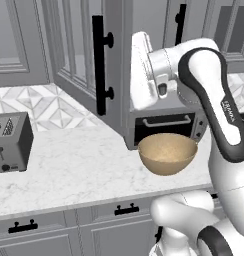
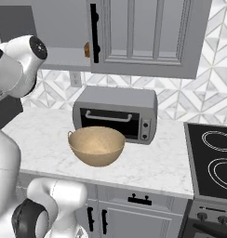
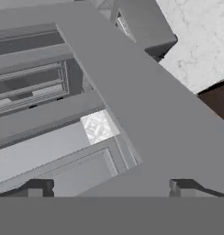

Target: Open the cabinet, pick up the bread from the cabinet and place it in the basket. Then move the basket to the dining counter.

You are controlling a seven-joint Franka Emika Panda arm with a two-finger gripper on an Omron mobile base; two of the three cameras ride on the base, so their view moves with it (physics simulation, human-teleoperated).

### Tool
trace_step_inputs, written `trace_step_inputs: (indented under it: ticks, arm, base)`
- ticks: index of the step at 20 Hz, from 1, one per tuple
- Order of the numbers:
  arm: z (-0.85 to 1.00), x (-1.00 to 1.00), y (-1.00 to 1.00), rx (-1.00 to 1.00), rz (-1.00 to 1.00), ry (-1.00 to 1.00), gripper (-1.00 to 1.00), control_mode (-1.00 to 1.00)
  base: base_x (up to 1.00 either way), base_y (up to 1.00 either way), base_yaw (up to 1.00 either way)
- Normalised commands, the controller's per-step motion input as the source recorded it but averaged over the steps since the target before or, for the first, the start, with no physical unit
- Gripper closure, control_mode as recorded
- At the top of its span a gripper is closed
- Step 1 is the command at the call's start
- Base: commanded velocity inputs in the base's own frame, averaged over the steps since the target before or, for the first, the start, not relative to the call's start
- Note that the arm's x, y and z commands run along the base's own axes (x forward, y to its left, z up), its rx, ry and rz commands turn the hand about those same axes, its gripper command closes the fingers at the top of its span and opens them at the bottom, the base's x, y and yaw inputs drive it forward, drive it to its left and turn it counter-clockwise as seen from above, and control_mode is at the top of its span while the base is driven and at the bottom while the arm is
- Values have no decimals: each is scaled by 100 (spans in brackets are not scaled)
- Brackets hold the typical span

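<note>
The cabinet's left door [image 1: 89, 55] stands swung open toward me, its long black bar handle [image 1: 98, 65] facing out. The other cabinet door [image 2: 143, 32] is closed. A small brown bit of the bread [image 2: 87, 49] peeks out inside the cabinet, just left of that door's handle. The tan basket [image 1: 167, 152] [image 2: 96, 146] sits on the marble counter in front of the toaster oven, with nothing in it. My gripper [image 3: 109, 190] is open with nothing between its fingers, close up against the grey cabinet framing. The arm's white wrist [image 1: 142, 75] is just right of the open door. The dining counter is out of view.
A grey toaster oven [image 2: 115, 114] stands behind the basket. A dark toaster [image 1: 11, 142] sits at the counter's left. A black stove top [image 2: 213, 162] adjoins the counter on the right. Grey lower drawers [image 1: 69, 225] run under the counter edge.
</note>
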Motion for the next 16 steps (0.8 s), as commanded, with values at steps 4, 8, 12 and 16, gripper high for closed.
trace_step_inputs:
  ticks: [4,8,12,16]
  arm:
    - [-45,-31,100,0,1,-2,-100,-100]
    - [-46,0,100,0,-8,-14,-100,-100]
    - [-34,8,98,-11,-19,-15,-100,-100]
    - [-2,30,11,-17,-14,-1,-100,-100]
  base:
    - [0,0,0]
    - [0,0,0]
    - [0,0,0]
    - [0,0,0]
